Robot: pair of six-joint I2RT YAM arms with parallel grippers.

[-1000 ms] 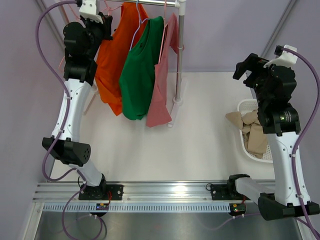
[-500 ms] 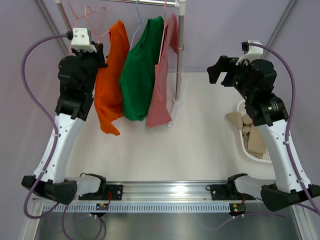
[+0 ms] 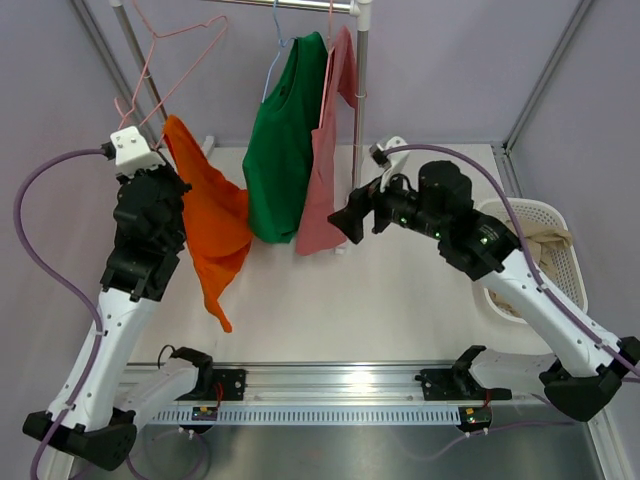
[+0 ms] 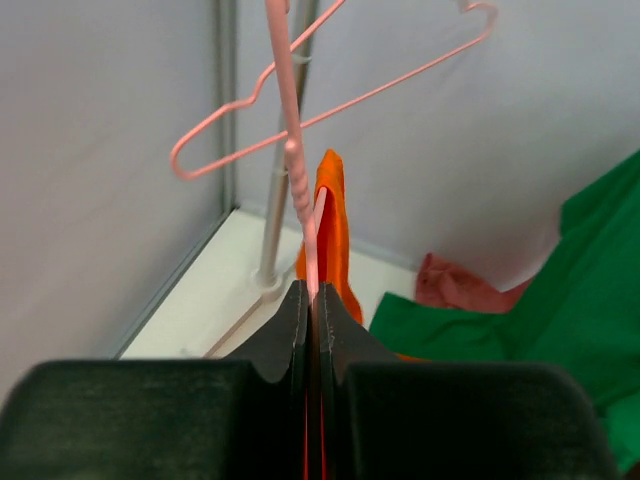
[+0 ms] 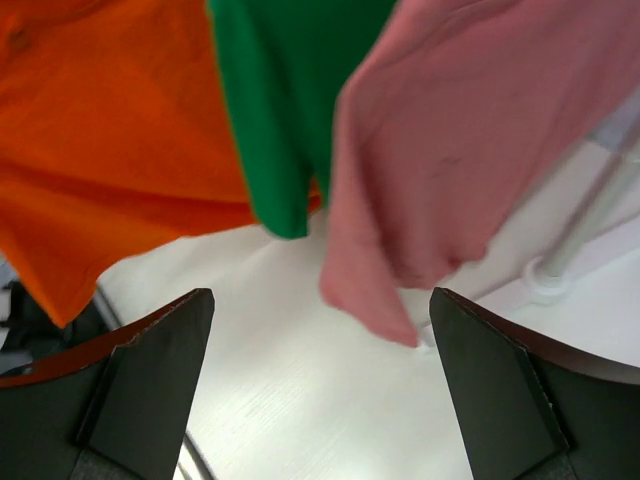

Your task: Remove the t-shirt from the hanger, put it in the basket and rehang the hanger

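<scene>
Left gripper (image 4: 310, 295) clenched on top edge of orange t-shirt (image 3: 210, 215); thin wire of pink hanger (image 4: 290, 130) also pinched between fingers. Hanger tilted, rising toward rack's left end. T-shirt droops from gripper over table (image 3: 400, 300), left of green shirt (image 3: 280, 150). Right gripper (image 5: 320, 295) released, jaws wide apart, grasping nothing, just beside lower hem of pink shirt (image 3: 322, 170). Basket (image 3: 560, 250) at right table edge.
</scene>
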